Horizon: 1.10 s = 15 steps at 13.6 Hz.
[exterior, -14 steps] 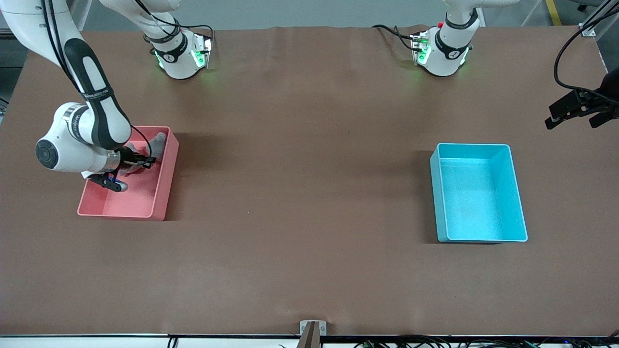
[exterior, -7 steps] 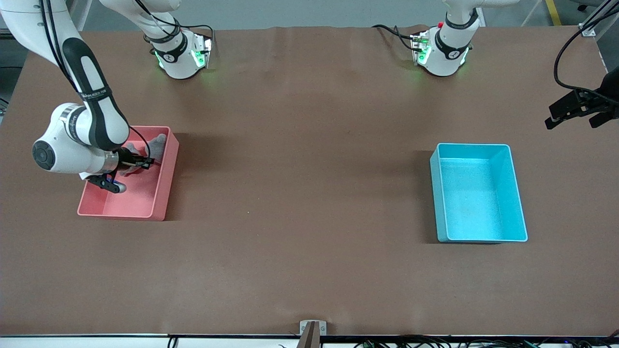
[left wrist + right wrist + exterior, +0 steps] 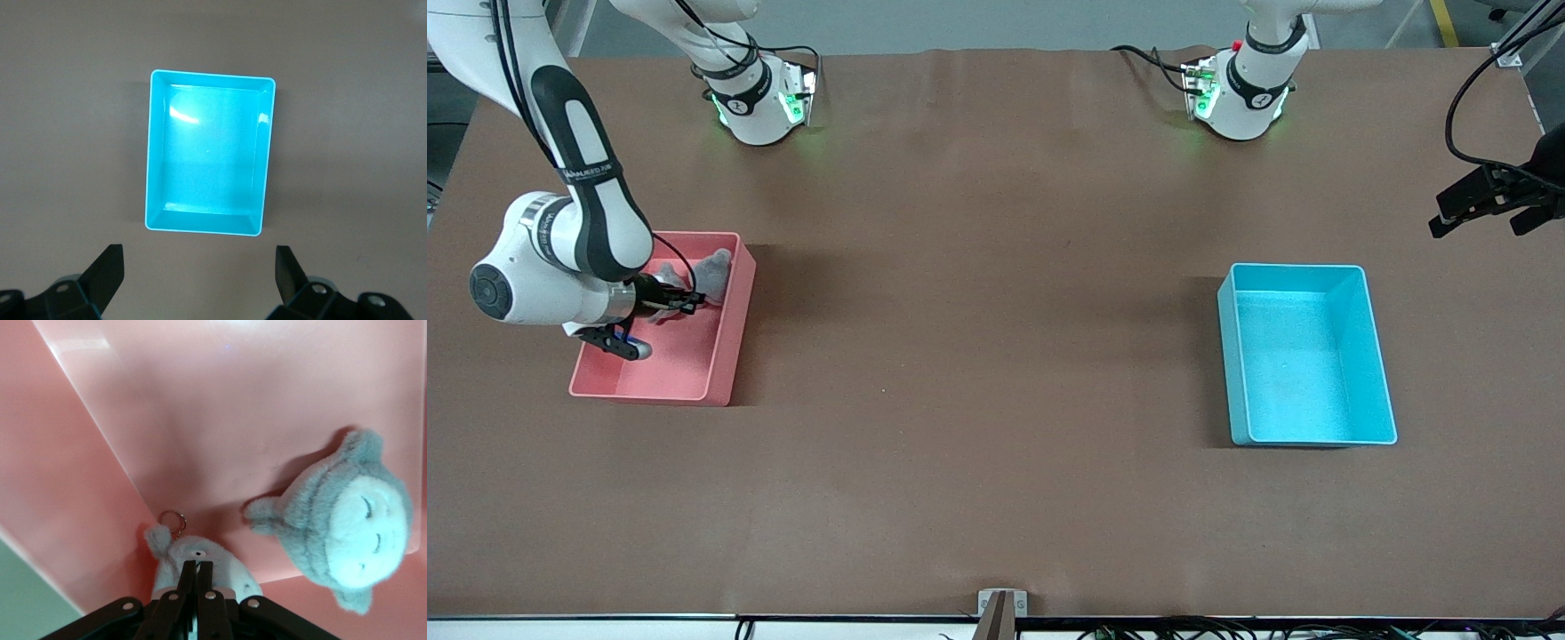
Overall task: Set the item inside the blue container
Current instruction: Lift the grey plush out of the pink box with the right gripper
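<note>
The blue container (image 3: 1303, 364) stands empty toward the left arm's end of the table, and it also fills the middle of the left wrist view (image 3: 207, 160). A pink bin (image 3: 725, 356) sits toward the right arm's end. My right gripper (image 3: 692, 302) reaches down into it. The jaws are shut (image 3: 195, 568) on a small pale plush toy (image 3: 230, 573) with a metal keyring (image 3: 171, 519). A bigger grey plush animal (image 3: 713, 268) (image 3: 347, 530) lies in the same bin against its wall. My left gripper (image 3: 1485, 209) (image 3: 199, 252) hangs open and empty above the table beside the blue container.
Both arm bases (image 3: 760, 107) (image 3: 1240, 98) stand along the table's edge farthest from the front camera. Brown tabletop (image 3: 987, 311) stretches between the two bins. A black cable (image 3: 1463, 98) loops above the left gripper.
The right arm's wrist has shifted a little toward its own end of the table, with the gripper staying shut on the small plush. The left arm has not moved.
</note>
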Each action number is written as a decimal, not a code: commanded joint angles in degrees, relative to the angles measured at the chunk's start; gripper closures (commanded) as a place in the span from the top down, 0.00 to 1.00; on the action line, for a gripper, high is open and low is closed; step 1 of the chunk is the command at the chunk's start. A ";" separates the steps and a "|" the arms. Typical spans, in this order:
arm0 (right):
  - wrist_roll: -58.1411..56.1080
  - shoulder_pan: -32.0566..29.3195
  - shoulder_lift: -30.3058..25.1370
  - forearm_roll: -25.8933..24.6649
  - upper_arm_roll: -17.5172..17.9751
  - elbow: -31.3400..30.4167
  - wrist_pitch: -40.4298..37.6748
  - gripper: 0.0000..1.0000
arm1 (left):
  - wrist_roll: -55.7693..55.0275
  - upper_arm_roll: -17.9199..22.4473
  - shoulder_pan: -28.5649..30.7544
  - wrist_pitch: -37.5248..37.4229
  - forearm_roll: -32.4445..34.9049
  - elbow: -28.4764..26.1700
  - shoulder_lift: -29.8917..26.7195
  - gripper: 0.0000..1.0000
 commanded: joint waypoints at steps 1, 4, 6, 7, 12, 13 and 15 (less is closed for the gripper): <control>0.08 -0.96 -0.09 0.81 0.13 2.16 -2.90 0.00 | 1.12 0.03 0.33 0.03 -0.64 0.59 0.37 1.00; -0.01 -1.58 0.00 0.55 0.13 5.58 -6.76 0.00 | 1.12 0.03 0.33 0.03 -0.64 0.59 0.37 1.00; -0.01 -1.84 0.18 0.28 0.13 8.57 -10.10 0.00 | 1.12 0.03 0.33 0.03 -0.64 0.59 0.37 1.00; 0.08 -1.84 0.26 0.28 0.13 9.80 -11.42 0.00 | 1.12 -0.05 0.33 0.03 -0.64 0.59 0.37 1.00; 1.04 -1.76 0.26 0.28 0.13 15.43 -18.45 0.00 | 1.12 -0.06 0.24 0.03 -0.64 0.67 0.37 1.00; 3.31 -1.23 0.26 0.37 0.13 17.09 -20.47 0.00 | 1.12 0.03 0.24 0.03 -0.64 0.67 0.37 1.00; 8.14 -0.01 0.53 0.81 0.31 20.52 -24.34 0.00 | 1.12 -0.06 0.24 0.03 -0.64 0.67 0.37 1.00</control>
